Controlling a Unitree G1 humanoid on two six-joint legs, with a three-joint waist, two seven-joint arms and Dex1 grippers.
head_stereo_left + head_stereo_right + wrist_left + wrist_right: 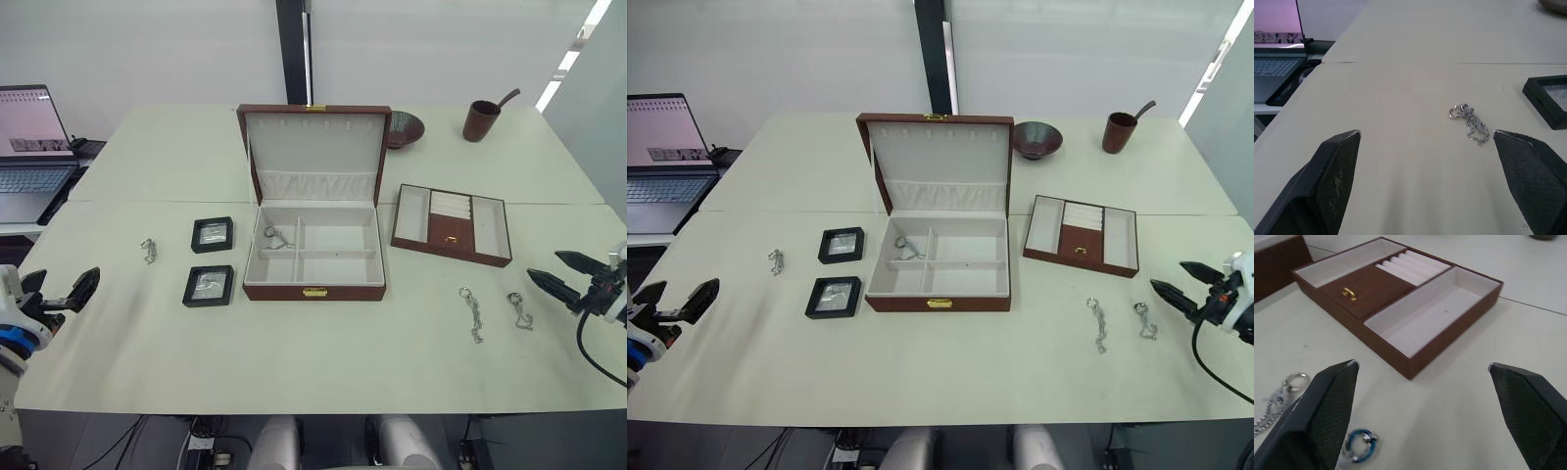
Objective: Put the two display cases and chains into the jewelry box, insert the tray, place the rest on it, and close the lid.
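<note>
Currently the large reddish-brown leather-look jewelry box (pixel 313 257) sits mid-tabletop (pixel 294 362) with its cream-lined hinged lid (pixel 315 145) standing upright; one thin silvery chain (pixel 276 237) lies in the box's rear-left compartment. Two small flat square black display cases sit just left of the box, one farther back (pixel 213 234) and one nearer (pixel 209 285), apart from each other. Another small silvery chain (pixel 149 251) lies further left, ahead of the left gripper (pixel 61 295), whose black fingers are spread wide and hold nothing. Right of the box rests the shallow brown divided tray (pixel 453 224) with a small gold pull. Two more silvery chains, one long (pixel 473 311) and one short (pixel 519 309), lie nearer than the tray. Right gripper (pixel 563 276) hovers near the short chain, fingers wide apart, empty.
</note>
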